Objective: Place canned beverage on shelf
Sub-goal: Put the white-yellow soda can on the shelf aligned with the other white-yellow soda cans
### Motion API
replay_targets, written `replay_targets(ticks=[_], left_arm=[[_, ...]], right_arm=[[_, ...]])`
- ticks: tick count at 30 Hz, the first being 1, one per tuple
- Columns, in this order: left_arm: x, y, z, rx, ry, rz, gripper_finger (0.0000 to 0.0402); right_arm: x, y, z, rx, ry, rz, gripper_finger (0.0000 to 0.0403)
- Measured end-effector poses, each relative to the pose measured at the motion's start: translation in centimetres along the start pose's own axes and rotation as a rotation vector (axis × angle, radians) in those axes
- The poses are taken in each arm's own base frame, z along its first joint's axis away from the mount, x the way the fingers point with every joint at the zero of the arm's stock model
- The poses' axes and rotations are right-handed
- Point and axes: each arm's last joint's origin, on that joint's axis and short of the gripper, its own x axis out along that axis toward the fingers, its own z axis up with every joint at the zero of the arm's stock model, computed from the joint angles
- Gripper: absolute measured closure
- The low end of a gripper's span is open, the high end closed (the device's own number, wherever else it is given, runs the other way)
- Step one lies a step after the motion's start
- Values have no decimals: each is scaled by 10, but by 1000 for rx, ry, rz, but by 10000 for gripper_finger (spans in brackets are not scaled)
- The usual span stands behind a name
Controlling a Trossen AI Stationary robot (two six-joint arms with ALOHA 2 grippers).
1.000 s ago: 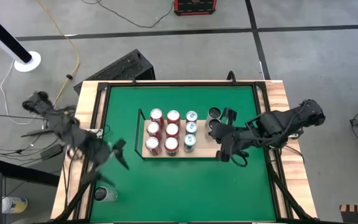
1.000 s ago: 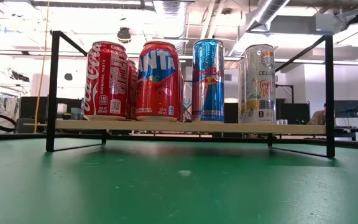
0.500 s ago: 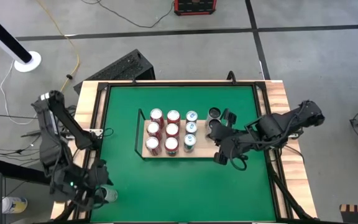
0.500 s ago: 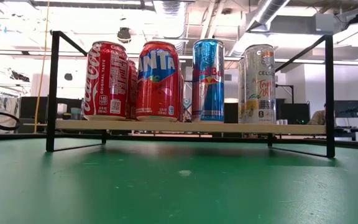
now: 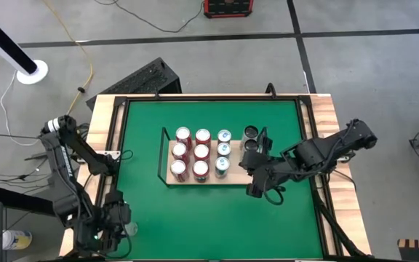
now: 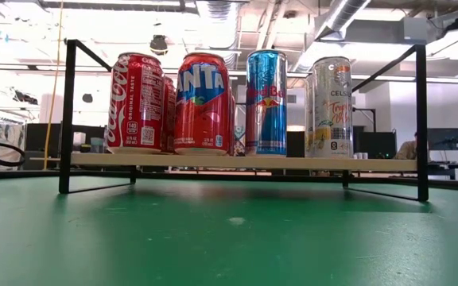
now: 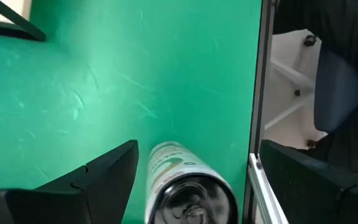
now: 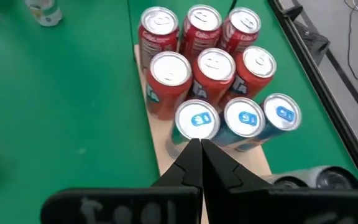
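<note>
green table [image 5: 217, 211]; left claw [image 7: 191, 180] straddles can [image 7: 188, 193]

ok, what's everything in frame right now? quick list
table: 1, green top with wooden edges, centre
shelf: 1, light wood with black wire rails, mid-table
red cans: 6, red, left part of the shelf, two columns of three
blue cans: 3, blue, one column right of the red ones
pale cans: at least 2, silver-white, right end of the shelf
lone can: 1, white with green print, on the table at the near-left corner
box-like case: 1, black, on the floor beyond the table
left pincer: open, one finger on each side of the lone can
right pincer: shut, by the shelf's right end, pointing at the blue cans
</note>
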Motion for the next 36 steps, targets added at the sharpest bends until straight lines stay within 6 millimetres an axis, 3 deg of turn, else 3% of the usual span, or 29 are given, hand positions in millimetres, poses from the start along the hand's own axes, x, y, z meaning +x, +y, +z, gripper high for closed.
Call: replay_targets(ticks=[29, 32, 36], left_arm=[[30, -2, -15, -163, 249, 63, 83], [29, -2, -15, -177, 254, 68, 100], [29, -1, -15, -160, 258, 68, 151]], right_arm=[[-2, 12, -6, -86, -2, 2, 382], [-6, 16, -9, -93, -11, -18, 382], [-11, 21, -15, -89, -13, -39, 382]])
